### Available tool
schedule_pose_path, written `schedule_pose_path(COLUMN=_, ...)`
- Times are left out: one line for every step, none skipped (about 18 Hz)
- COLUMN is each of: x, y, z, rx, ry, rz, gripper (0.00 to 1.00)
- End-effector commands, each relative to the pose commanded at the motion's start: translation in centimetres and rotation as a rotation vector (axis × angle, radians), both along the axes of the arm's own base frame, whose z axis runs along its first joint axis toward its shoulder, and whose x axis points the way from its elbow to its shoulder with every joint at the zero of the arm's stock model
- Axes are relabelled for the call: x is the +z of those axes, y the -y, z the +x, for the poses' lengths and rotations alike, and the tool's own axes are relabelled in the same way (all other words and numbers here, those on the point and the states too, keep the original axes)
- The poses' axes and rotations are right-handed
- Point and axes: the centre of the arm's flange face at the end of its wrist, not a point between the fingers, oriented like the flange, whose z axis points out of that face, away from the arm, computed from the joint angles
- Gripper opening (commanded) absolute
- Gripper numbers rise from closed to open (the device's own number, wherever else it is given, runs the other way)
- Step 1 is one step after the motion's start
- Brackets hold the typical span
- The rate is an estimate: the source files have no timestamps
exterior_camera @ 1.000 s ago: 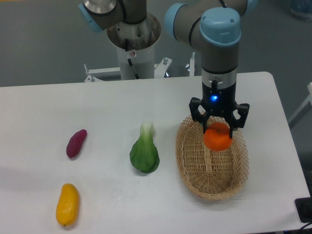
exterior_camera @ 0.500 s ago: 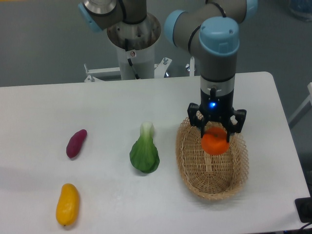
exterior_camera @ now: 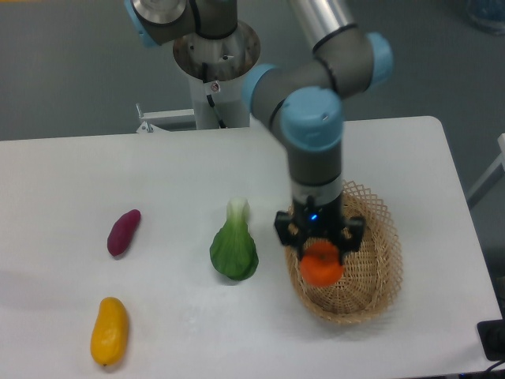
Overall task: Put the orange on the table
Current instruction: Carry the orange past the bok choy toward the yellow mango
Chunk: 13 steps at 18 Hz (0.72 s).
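The orange [exterior_camera: 322, 268] is held tight in the gripper [exterior_camera: 319, 254], up over the left rim of the basket [exterior_camera: 379, 260], near the table's [exterior_camera: 118, 166] right edge; a moment ago it hung over the basket's middle. So it is heading out toward bare table beside the green vegetable [exterior_camera: 233, 251]; it still needs putting down.

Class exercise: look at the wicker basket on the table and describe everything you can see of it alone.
The basket is an oval bowl of pale tan woven wicker with an open, lacy rim. It sits upright near the right end of the white table, right of the green vegetable without touching it. The gripper, its fingers shut on the orange, hangs over the basket's left edge, hiding part of that rim. No other contents are visible inside.
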Motion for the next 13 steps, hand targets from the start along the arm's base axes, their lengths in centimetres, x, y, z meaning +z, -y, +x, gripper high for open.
schedule_pose_path(x=-0.3, y=-0.7, z=0.9, rx=0.012, ry=0.011, rz=0.005, gripper=0.65)
schedule_pose_path(x=-1.2, y=-1.9, z=1.9, rx=0.020, ry=0.025, rz=0.003, gripper=0.65)
schedule_pose_path(x=-2.1, y=-3.0, z=2.9, rx=0.028, ry=0.038, rz=0.001, gripper=0.65)
schedule_pose_path(x=-2.9, y=-3.8, z=3.7, rx=0.040, ry=0.052, rz=0.001, gripper=0.65)
schedule_pose_path(x=-3.4, y=-4.6, z=4.6, rx=0.036, ry=0.060, rz=0.000, gripper=0.65)
schedule_pose_path(x=-4.4, y=-6.0, z=6.4, rx=0.023, ry=0.073, rz=-0.006, gripper=0.65)
schedule_pose_path(x=-5.1, y=-6.6, z=7.2, rx=0.023, ry=0.081, rz=-0.013, gripper=0.65)
schedule_pose_path(x=-5.7, y=-7.1, z=7.9, rx=0.022, ry=0.090, rz=-0.018, gripper=0.65)
schedule_pose_path(x=-6.3, y=-7.6, z=8.9, rx=0.014, ry=0.097, rz=-0.022, gripper=0.65)
schedule_pose_path(x=-6.8, y=-8.2, z=10.3, rx=0.003, ry=0.103, rz=-0.027, gripper=0.65)
schedule_pose_path(x=-7.0, y=-8.7, z=11.4, rx=-0.003, ry=0.107, rz=-0.028, gripper=0.65)
schedule_pose_path(x=-7.3, y=-8.9, z=12.1, rx=-0.003, ry=0.112, rz=-0.032, gripper=0.65)
schedule_pose_path(x=-8.3, y=-9.5, z=13.2, rx=-0.021, ry=0.119, rz=-0.046, gripper=0.65)
